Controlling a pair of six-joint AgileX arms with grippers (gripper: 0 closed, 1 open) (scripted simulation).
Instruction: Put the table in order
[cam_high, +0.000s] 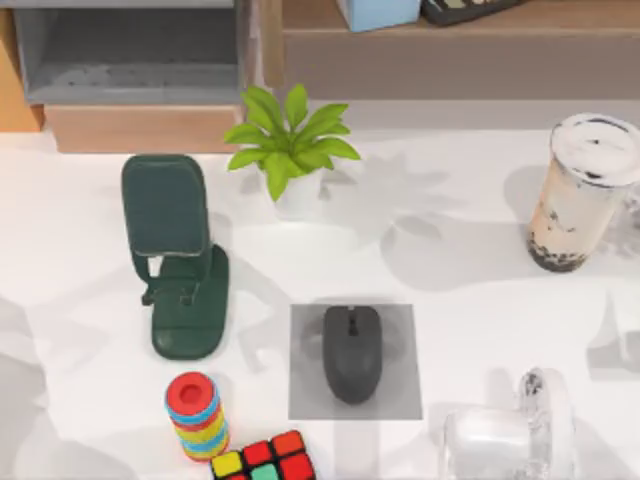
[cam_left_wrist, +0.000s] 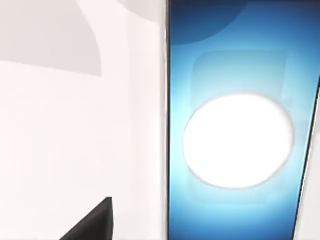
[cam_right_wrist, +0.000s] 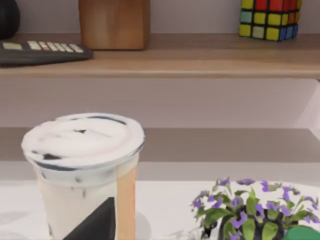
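The white table (cam_high: 450, 290) carries a dark green phone stand (cam_high: 175, 255) at the left, a black mouse (cam_high: 352, 352) on a grey mat (cam_high: 305, 395) in the middle, and a milk tea cup (cam_high: 580, 195) at the right. A ring-stack toy (cam_high: 196, 415) and a colour cube (cam_high: 265, 460) sit at the front edge, with a clear glass mug (cam_high: 510, 440) at the front right. A dark piece of my left gripper (cam_left_wrist: 95, 222) hangs over the white table (cam_left_wrist: 60, 150) beside a blue phone screen (cam_left_wrist: 240, 140). A dark piece of my right gripper (cam_right_wrist: 97, 222) is close in front of the milk tea cup (cam_right_wrist: 82, 170).
A potted green plant (cam_high: 290, 140) stands at the back middle. Behind it runs a wooden shelf (cam_high: 450, 40) with a blue box (cam_high: 378, 12) and a calculator (cam_high: 465, 8); a grey bin (cam_high: 130, 50) sits back left. In the right wrist view, a purple-flowered plant (cam_right_wrist: 250, 210) stands beside the cup.
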